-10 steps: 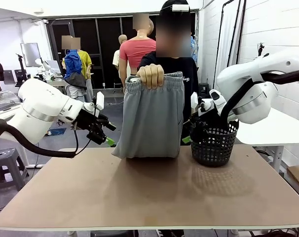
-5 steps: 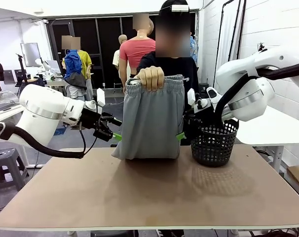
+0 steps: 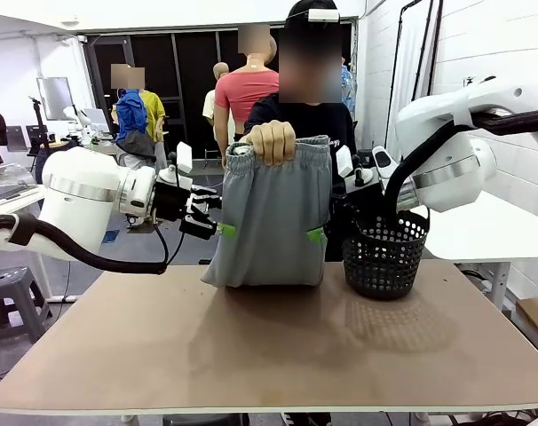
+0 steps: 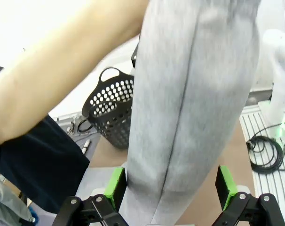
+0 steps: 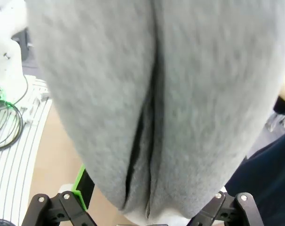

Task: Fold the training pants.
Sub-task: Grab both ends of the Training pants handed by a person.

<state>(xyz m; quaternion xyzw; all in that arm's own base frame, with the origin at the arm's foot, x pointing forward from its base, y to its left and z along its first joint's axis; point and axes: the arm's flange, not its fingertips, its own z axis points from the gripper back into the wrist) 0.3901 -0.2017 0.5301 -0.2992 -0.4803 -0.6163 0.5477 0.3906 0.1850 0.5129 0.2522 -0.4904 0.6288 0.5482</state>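
A person's hand (image 3: 272, 139) holds the light grey training pants (image 3: 271, 213) up by the waistband, with their lower end hanging above the table (image 3: 269, 355). My left gripper (image 3: 219, 227) is open at the pants' left edge, about mid-height. In the left wrist view the pants (image 4: 194, 94) hang between its green pads (image 4: 115, 185), which stand wide apart. My right gripper (image 3: 320, 233) is open at the right edge. In the right wrist view the grey pants (image 5: 156, 94) fall between its fingers (image 5: 79, 182), and its far fingertip is hidden by the cloth.
A black mesh basket (image 3: 384, 257) stands on the table right of the pants, under my right arm, and appears behind the cloth as the basket (image 4: 109, 110) in the left wrist view. The person's bare forearm (image 4: 53, 80) crosses that view. The table's near half is bare.
Both grippers have moved inward and slightly up, from beside the pants to their left and right edges. The person's hand and the pants have stayed in place.
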